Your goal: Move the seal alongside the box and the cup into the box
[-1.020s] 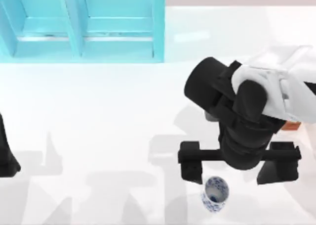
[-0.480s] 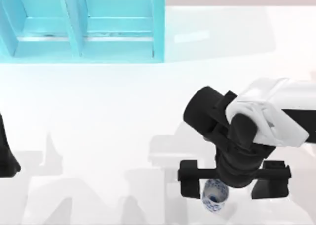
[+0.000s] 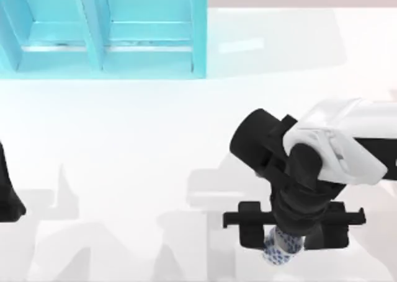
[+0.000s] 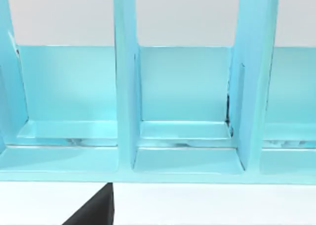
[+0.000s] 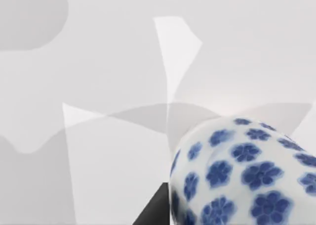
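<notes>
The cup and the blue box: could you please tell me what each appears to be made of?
The cup looks like glazed porcelain: a smooth white body with blue painted flowers. The right gripper is down over it near the table's front edge. The box looks like painted wood or moulded plastic, which of the two is unclear: flat turquoise panels, slightly glossy, with upright dividers. The left arm is parked at the table's left edge.

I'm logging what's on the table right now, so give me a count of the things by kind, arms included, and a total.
Blue-and-white cups: 1, the cup under the right gripper near the table's front edge.
Turquoise compartment boxes: 1, the box at the back left.
Robot arms: 2, the right arm over the cup and the left arm parked at the left edge.
Reddish-brown seals: 1, at the right, now hidden under the right arm.
Total: 5.
</notes>
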`<state>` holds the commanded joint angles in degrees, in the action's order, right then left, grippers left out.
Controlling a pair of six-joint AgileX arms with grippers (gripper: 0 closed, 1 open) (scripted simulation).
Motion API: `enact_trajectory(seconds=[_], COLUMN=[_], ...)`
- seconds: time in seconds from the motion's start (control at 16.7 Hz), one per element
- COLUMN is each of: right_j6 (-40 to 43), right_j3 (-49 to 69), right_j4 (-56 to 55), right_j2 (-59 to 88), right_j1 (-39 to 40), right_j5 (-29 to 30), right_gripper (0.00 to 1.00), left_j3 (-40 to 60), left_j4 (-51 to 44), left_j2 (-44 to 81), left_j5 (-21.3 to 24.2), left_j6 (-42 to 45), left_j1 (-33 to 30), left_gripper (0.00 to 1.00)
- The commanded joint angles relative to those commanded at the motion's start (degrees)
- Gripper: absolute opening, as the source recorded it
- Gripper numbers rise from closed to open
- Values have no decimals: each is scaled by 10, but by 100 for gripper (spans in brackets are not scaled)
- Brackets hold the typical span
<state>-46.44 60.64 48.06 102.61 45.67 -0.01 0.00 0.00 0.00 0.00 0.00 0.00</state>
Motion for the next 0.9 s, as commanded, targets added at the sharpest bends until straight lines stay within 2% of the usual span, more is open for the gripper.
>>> enact_trajectory(seconds=[0.36, 0.9], right_j6=[0, -1], right_j3=[0, 0], right_j4=[0, 0], right_j2=[0, -1], right_j1=[0, -1], right_j5=[0, 0], right_gripper=[2, 0], left_j3=[0, 0], left_j4=[0, 0], left_j2=[0, 0], left_j5=[0, 0], left_j6=[0, 0], left_j1=[0, 0], left_gripper=[100, 100])
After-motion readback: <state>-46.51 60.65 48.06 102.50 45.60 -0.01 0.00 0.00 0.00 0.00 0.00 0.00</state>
